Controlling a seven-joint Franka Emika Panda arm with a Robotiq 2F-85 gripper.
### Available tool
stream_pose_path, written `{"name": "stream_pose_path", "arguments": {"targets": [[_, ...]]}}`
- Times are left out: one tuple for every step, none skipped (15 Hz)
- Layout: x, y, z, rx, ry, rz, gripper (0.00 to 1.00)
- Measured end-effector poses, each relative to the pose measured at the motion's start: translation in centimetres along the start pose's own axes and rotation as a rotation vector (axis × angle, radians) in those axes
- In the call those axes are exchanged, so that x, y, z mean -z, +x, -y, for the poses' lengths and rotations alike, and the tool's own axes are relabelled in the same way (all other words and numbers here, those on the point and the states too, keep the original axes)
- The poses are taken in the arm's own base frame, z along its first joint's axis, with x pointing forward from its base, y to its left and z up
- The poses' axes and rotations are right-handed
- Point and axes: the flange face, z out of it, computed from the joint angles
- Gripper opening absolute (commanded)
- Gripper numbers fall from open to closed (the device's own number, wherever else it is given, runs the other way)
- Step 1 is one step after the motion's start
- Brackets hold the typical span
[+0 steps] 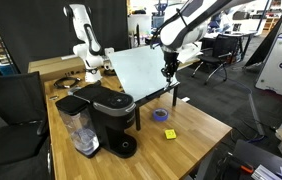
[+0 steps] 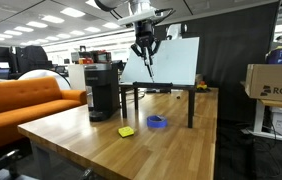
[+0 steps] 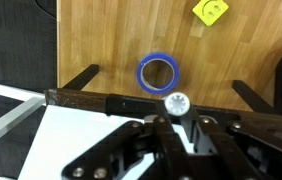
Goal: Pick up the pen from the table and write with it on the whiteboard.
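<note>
**A:** Where is the pen?

**B:** Off the surface [image 2: 101, 140] already. The end effector [image 2: 144, 53] has its fingers drawn in narrowly around the pen [image 3: 176, 102]. The pen hangs tip-down by the lower edge of the whiteboard [image 1: 141, 72]. Whether the tip touches the board, I cannot tell.

**A:** How will it handle?

**B:** Light, stiff and smooth-barrelled, I judge, so it may slip or pivot if pressed hard. A mid-barrel hold suits it, with gentle pressure, since the tilted board on its thin stand could shift. The blue tape roll [image 3: 158, 72] lies on the surface just in front of the stand.
</note>
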Motion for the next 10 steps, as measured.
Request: {"name": "stream_pose_path", "arguments": {"targets": [[0.8,0.1,0.2,0.004,0.010,-0.002,0.05],[1.5,0.1,0.4,0.009,0.022,-0.001,0.05],[1.9,0.1,0.6,0.013,0.032,-0.002,0.05],[2.3,0.1,0.8,0.017,0.041,-0.003,0.05],[2.5,0.0,0.9,0.020,0.047,-0.002,0.05],[2.7,0.0,1.1,0.023,0.050,-0.006,0.05],[2.9,0.0,1.2,0.025,0.053,-0.010,0.05],[3.2,0.1,1.2,0.026,0.054,-0.017,0.05],[3.5,0.1,1.3,0.027,0.054,-0.025,0.05],[3.7,0.1,1.3,0.027,0.054,-0.035,0.05]]}}
